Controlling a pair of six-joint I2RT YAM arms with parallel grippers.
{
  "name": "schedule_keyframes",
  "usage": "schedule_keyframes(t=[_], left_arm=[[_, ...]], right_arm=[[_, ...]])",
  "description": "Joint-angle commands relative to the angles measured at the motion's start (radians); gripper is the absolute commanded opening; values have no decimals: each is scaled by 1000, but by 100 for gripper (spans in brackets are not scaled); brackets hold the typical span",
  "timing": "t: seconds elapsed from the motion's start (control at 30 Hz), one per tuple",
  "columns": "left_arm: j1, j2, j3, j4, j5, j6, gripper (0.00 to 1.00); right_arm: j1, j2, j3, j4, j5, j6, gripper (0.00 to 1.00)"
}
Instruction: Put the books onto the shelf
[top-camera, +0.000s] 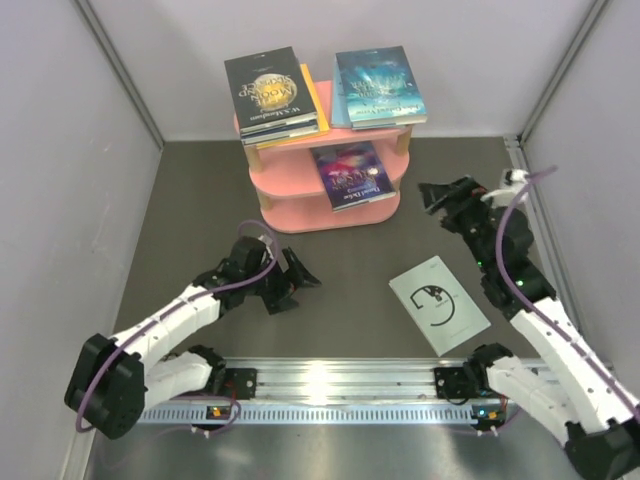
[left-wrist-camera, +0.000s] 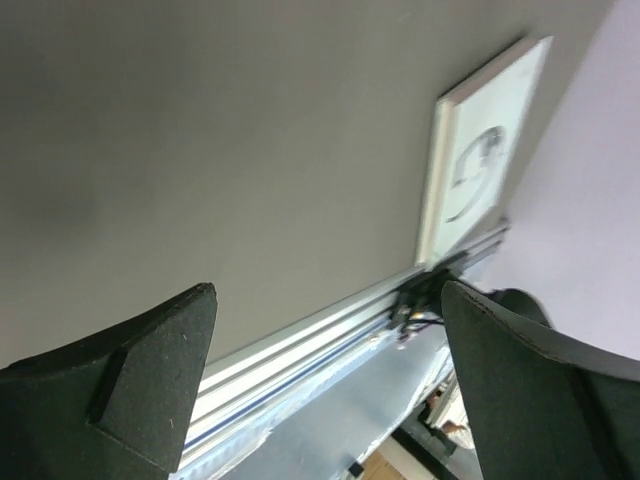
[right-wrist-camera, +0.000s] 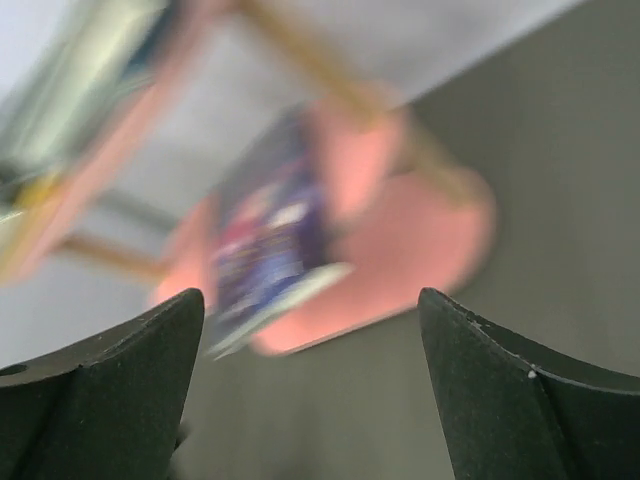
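Books are sitting mostly on the pink shelf (top-camera: 322, 217), which is standing ahead of both pairs of jaws. A black book with a gold moon (top-camera: 270, 90) is topping a stack on the upper board, with a yellow book (top-camera: 319, 102) showing at the edge beneath it. Beside that stack a teal icy book (top-camera: 378, 82) is resting on a light blue book (top-camera: 337, 97). A purple galaxy book (top-camera: 350, 172) is lying on the middle board.

The right gripper (top-camera: 432, 200) is hovering just right of the shelf, jaws spread with nothing between them. In its blurred wrist view the purple galaxy book (right-wrist-camera: 270, 235) is showing ahead in the gap between the fingers.

A pale white book (top-camera: 440, 303) is lying flat on the table (top-camera: 200, 200), back from the right jaws toward the arm bases and off to the right of the left gripper (top-camera: 298, 288). The left jaws are gaping wide over bare tabletop, gripping nothing. In that wrist view the pale white book (left-wrist-camera: 480, 150) is lying beyond the right finger (left-wrist-camera: 540, 390).
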Motion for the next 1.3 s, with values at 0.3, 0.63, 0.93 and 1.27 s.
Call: schedule_keyframes(t=[0.3,0.63,0.93,1.27], left_arm=[[-458,394,91,299,-159,-158,98],[-587,708,272,412,-130,-194,96],[-599,821,275,518,-113,-238,95],[-598,849,226,564,-122,-260,95]], right_arm=[[-677,176,-210,-425,-218,-189,85],[-686,288,-328,-344,-292,-209,79],[-680,147,-508,-319,-556,-142,71],[-594,-201,-697,-446,-749,-9,62]])
